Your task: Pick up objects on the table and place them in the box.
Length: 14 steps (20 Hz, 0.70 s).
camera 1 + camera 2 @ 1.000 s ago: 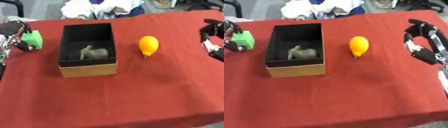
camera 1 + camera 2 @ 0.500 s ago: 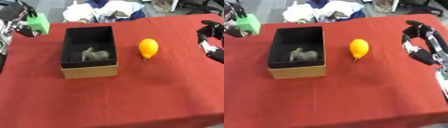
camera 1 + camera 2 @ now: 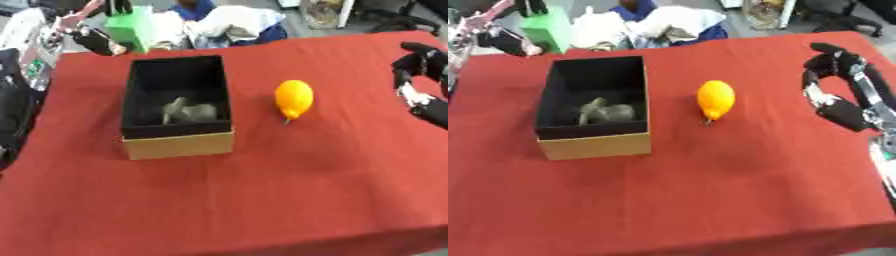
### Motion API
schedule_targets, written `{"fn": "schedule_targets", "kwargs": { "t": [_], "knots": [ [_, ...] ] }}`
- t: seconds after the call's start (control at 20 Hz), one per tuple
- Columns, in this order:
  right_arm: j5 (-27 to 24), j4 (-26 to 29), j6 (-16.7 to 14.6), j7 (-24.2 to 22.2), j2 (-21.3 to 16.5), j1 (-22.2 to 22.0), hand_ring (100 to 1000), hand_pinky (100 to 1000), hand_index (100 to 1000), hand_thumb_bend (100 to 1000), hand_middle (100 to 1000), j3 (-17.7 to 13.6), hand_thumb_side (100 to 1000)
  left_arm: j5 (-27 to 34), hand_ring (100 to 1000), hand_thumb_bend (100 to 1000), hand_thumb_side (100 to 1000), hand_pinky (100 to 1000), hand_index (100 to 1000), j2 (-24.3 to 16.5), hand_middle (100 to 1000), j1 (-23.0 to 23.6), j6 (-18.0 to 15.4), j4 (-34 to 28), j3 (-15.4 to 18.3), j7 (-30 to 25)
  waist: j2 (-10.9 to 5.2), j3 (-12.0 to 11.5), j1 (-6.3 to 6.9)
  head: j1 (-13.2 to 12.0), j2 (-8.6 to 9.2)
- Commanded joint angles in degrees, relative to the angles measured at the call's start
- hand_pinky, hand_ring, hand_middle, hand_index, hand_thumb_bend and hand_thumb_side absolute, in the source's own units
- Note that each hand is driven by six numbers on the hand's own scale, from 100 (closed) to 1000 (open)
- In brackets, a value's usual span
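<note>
An open cardboard box [image 3: 179,145] with a black inside stands left of centre on the red table [image 3: 262,200]; a grey object [image 3: 191,111] lies in it. An orange-yellow fruit [image 3: 294,98] lies on the cloth right of the box. My left hand [image 3: 94,36] is raised beyond the box's far-left corner, shut on a green block [image 3: 131,27] held in the air. At the right edge my right hand [image 3: 840,85] hovers with its fingers curled and holds nothing.
Crumpled white and blue cloth [image 3: 658,25] lies behind the table's far edge. My left arm's dark cover shows at the table's left side. Bare red cloth spreads in front of the box and fruit.
My left hand has lifted the green block up and toward the far side, to the right near the box's back corner. The camera has barely tilted. My right hand has hardly moved.
</note>
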<state>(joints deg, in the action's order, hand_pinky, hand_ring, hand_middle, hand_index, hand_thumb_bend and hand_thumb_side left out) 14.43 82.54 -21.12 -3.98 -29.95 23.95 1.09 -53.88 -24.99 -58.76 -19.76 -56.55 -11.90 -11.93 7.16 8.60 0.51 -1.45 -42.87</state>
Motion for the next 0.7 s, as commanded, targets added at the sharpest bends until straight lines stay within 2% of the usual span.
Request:
{"fn": "schedule_targets", "kwargs": {
  "t": [0.05, 0.15, 0.35, 0.4, 0.6, 0.7],
  "knots": [
    [-0.6, 0.5, -0.1, -0.2, -0.8, 1.0, 695, 688, 918, 100, 662, -0.4, 572, 1.5, 542, 494, 100, 608, 617, 0.2, 531, -1.2, -2.6, -0.7, -2.3, -1.7, -0.91, 0.1, -0.34, -0.2, -0.19],
    [-0.6, 0.5, -0.1, -0.2, -0.8, 1.0, 696, 688, 918, 100, 662, -0.4, 574, 2.2, 553, 491, 153, 620, 643, 0.5, 546, -0.7, -4.2, -0.2, -3.5, -3.4, -0.83, 0.1, -0.40, -0.2, -0.19],
    [-0.5, 0.4, -0.2, -0.2, -0.9, 1.1, 696, 688, 918, 100, 662, -0.5, 573, 5.0, 589, 529, 354, 655, 742, 0.0, 614, 0.4, -6.2, 0.0, -4.7, -8.1, -0.72, 0.0, -0.50, -0.1, -0.16],
    [-0.5, 0.4, -0.1, -0.2, -0.9, 1.1, 696, 688, 918, 100, 662, -0.5, 572, 5.9, 620, 552, 458, 676, 790, -0.3, 657, 0.7, -6.4, -0.3, -4.9, -9.5, -0.71, -0.1, -0.54, -0.1, -0.15],
    [-0.4, 0.1, -0.1, -0.1, -1.2, 1.1, 697, 689, 918, 100, 663, -0.7, 568, 10.3, 675, 581, 563, 716, 843, -1.8, 726, 2.0, -6.5, -2.9, -4.6, -13.7, -0.83, -0.8, -0.78, 0.1, -0.21],
    [-0.3, -0.1, -0.2, -0.1, -1.7, 1.6, 698, 690, 917, 100, 664, -0.5, 560, 12.9, 676, 563, 551, 722, 844, -3.0, 733, 2.9, -5.7, -5.9, -3.8, -13.8, -0.84, -1.1, -0.90, 0.3, -0.20]
  ]
}}
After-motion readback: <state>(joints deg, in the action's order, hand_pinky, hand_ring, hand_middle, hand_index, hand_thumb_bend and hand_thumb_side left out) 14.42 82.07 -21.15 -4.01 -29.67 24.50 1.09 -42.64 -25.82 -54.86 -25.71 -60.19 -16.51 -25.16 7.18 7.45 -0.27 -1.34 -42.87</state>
